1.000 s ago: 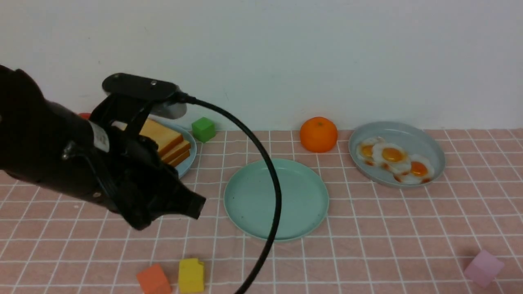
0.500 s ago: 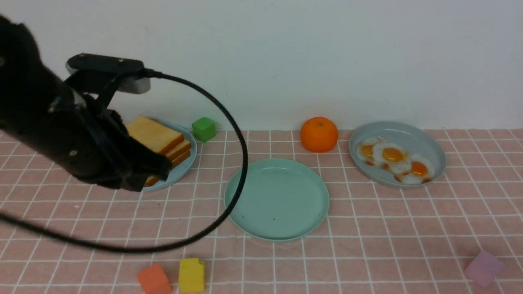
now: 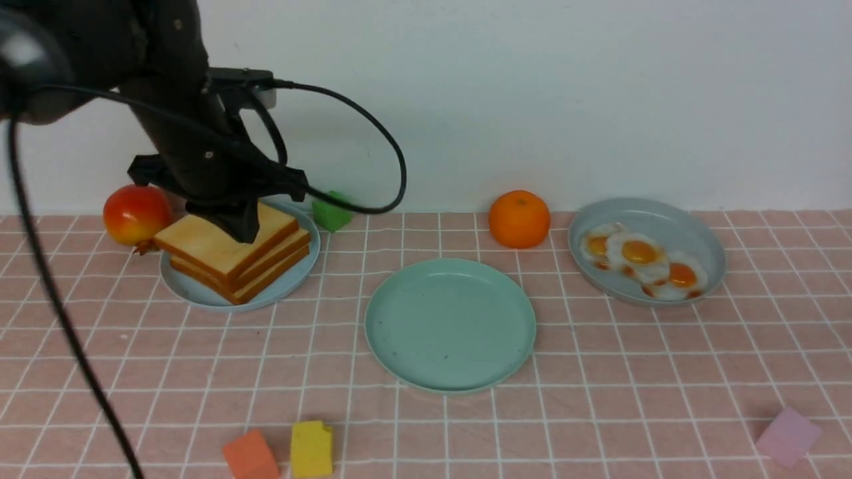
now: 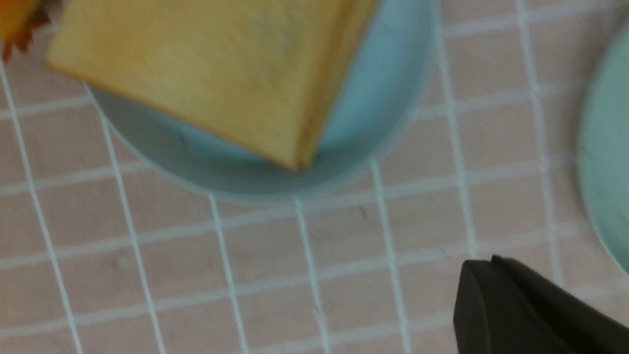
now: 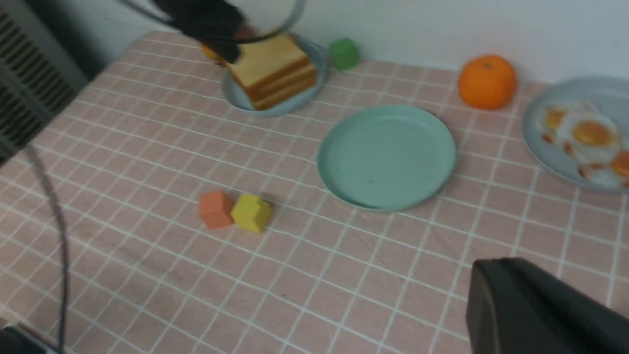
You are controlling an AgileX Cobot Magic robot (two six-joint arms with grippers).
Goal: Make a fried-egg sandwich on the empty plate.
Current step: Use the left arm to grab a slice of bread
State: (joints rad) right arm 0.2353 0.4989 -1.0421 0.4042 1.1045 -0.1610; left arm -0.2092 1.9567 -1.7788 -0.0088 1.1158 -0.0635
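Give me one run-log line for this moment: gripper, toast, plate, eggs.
left gripper: over toast stack, jaw state unclear | empty plate: bare | fried eggs: in grey-blue dish | assembly: not started

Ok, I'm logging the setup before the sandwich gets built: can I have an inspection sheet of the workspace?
Surface: pink checked cloth, flat.
Job's things: green plate bare; toast stack on blue plate; fried eggs in grey dish.
Clutter: pomegranate, orange, green block, orange block, yellow block, pink block.
Grippers: left gripper at the toast stack, fingers unclear; right gripper barely seen.
Cables: black cable loops from left arm.
Surroundings: white wall.
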